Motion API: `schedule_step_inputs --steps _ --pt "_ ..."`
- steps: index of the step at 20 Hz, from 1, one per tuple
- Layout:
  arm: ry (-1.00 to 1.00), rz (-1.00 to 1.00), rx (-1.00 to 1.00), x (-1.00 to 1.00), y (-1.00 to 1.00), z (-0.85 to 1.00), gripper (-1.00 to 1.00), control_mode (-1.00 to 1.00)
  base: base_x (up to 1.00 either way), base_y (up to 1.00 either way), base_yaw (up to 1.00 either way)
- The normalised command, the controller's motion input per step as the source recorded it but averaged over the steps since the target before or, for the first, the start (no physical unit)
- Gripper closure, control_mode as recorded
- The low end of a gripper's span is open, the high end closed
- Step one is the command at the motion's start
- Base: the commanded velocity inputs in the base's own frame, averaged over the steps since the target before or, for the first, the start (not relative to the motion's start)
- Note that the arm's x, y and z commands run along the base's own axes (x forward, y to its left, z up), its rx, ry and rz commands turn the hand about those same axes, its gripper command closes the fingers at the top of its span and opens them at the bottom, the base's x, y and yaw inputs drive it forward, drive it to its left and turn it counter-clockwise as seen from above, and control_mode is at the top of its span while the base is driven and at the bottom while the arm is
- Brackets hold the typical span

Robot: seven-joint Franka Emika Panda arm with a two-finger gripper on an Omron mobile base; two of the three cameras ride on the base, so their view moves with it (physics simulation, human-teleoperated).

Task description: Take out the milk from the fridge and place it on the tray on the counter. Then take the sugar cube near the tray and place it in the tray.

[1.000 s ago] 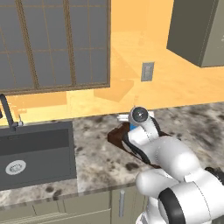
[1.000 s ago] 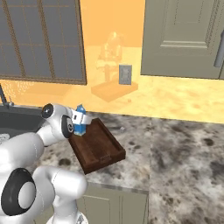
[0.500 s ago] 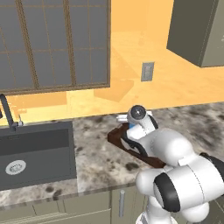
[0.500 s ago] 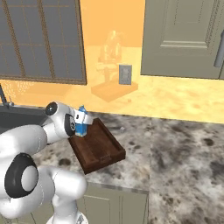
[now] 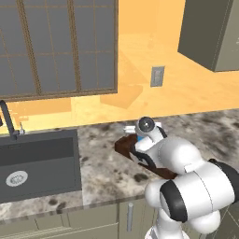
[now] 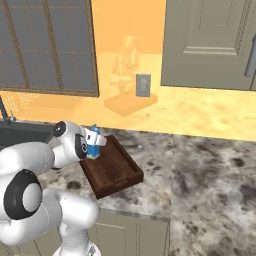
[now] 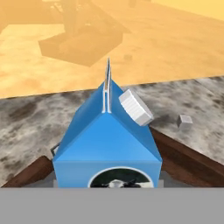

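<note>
The gripper (image 6: pixel 91 146) clasped the milk (image 6: pixel 93 143) over the far-left part of the tray (image 6: pixel 118 170); whether the carton touched the tray floor could not be told. The arm hid most of the tray from the left. The sugar cube (image 7: pixel 185 120) lay on the counter (image 6: pixel 200 175) just beyond the tray's rim, small and faint.

The table (image 6: pixel 210 175) carries the tray (image 6: pixel 112 170); the sugar cube (image 7: pixel 184 120) lies on it beside the tray.
</note>
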Motion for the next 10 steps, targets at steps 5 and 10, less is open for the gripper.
schedule_step_inputs --steps 5,10 --pt "-0.02 0.0 0.0 0.0 0.0 -0.29 1.0 -1.0 0.0 0.0 0.0" --pt "0.0 0.0 0.0 0.01 0.0 -0.28 1.0 -1.0 0.0 0.0 0.0"
